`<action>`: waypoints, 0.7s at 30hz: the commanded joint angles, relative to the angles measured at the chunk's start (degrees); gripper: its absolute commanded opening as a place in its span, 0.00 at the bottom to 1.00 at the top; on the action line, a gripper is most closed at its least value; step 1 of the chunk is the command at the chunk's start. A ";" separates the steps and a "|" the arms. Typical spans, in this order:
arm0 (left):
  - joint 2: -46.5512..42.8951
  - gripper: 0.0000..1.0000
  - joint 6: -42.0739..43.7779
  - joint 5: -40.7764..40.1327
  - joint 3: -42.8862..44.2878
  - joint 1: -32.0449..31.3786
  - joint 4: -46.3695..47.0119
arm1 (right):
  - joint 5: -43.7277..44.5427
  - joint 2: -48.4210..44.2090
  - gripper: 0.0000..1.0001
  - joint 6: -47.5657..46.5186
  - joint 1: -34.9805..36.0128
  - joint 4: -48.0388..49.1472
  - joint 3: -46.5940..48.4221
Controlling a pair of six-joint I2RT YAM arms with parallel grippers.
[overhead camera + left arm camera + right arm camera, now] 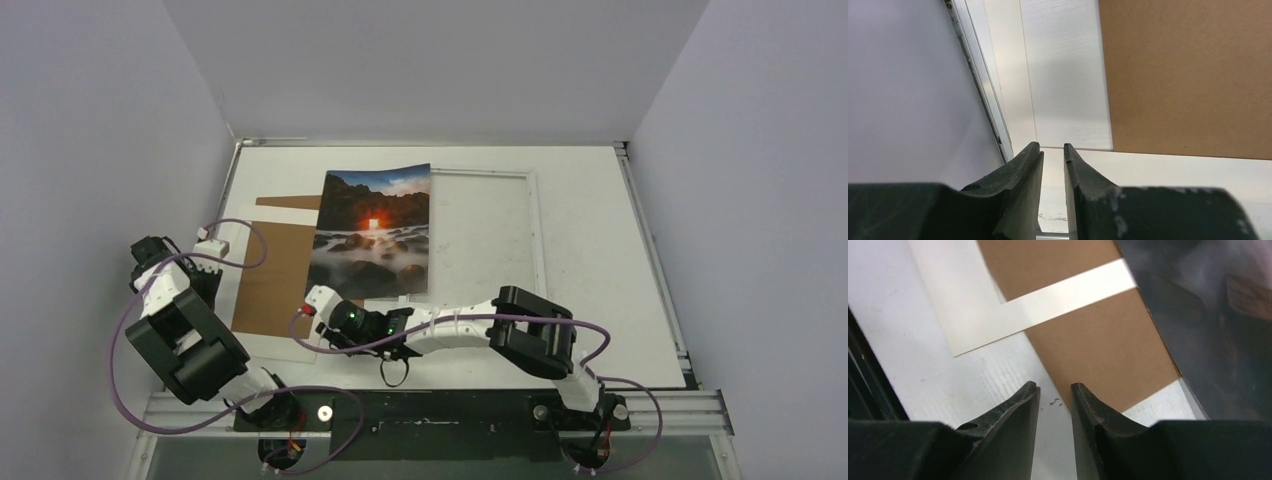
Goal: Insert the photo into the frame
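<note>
Photo (pixel 372 232) lies mid-desk, and I read the scene from the left. My left tool (pixel 1053 150) hangs over the white desk (pixel 600 330) just left of the cardboard (pixel 275 275), jaws a narrow slit apart with nothing between them. The cardboard lies flat, a white strip (pixel 1068 292) crossing it. The photo's left edge overlaps the cardboard and its right part lies over the left side of the frame (pixel 537 235), far edge slightly bowed. My right tool (pixel 1054 390) sits low at the photo's near left corner, jaws slightly parted, gripping nothing. The frame lies flat, its right half bare, apart from both tools
</note>
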 commanded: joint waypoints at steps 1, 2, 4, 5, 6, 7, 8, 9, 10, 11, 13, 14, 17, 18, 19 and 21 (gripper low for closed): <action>1.68 0.22 1.13 -0.91 2.04 -0.50 0.29 | 3.06 -1.54 0.37 -13.37 2.57 4.41 -0.63; 1.87 0.22 0.50 -0.91 1.80 -1.24 0.47 | 2.84 -1.70 0.44 -17.28 2.62 5.49 -1.74; 1.97 0.22 -1.30 0.52 1.63 -2.51 0.43 | 1.64 -2.24 0.50 -23.43 2.65 8.90 -4.90; 2.16 0.22 -2.33 1.90 1.80 -2.85 0.09 | 0.81 -2.80 0.56 -25.83 2.61 11.15 -6.79; 2.68 0.22 -3.52 3.27 2.28 -3.00 -0.67 | 0.01 -3.22 0.62 -27.49 2.56 13.66 -8.59; 3.47 0.23 -4.93 4.42 3.28 -2.99 -2.24 | -0.63 -3.47 0.67 -28.80 2.44 16.44 -10.62; 4.49 0.23 -5.84 4.88 4.31 -2.90 -3.04 | -1.06 -3.41 0.70 -30.19 2.43 17.51 -11.38; 5.46 0.23 -6.41 5.24 5.09 -2.58 -3.44 | -1.08 -3.05 0.71 -31.51 2.49 17.76 -11.61; 6.26 0.25 -6.66 5.17 5.70 -2.24 -3.54 | -1.21 -2.56 0.72 -32.57 2.59 17.72 -11.53; 6.78 0.28 -6.82 4.60 6.08 -2.09 -3.22 | -1.41 -2.05 0.72 -33.78 2.79 17.92 -11.59; 7.10 0.34 -6.85 2.82 6.50 -2.08 -2.31 | -1.48 -1.53 0.73 -36.43 3.39 20.15 -12.68; 6.91 0.37 -6.58 1.98 6.53 -2.06 -1.91 | -1.59 -1.42 0.74 -37.76 3.73 21.89 -13.61; 5.96 0.39 -5.56 -1.32 4.59 -2.76 1.36 | -1.38 -0.69 0.80 -41.97 4.42 26.58 -15.40; 5.83 0.39 -5.26 -2.51 3.60 -2.99 2.84 | -1.28 -0.26 0.80 -42.91 4.60 27.51 -15.35; 5.96 0.39 -5.00 -3.02 2.78 -3.01 3.87 | -1.00 0.19 0.81 -43.89 4.85 28.31 -15.14; 6.30 0.39 -5.17 -3.08 2.36 -2.71 4.44 | -0.55 1.02 0.82 -45.36 5.12 29.81 -14.62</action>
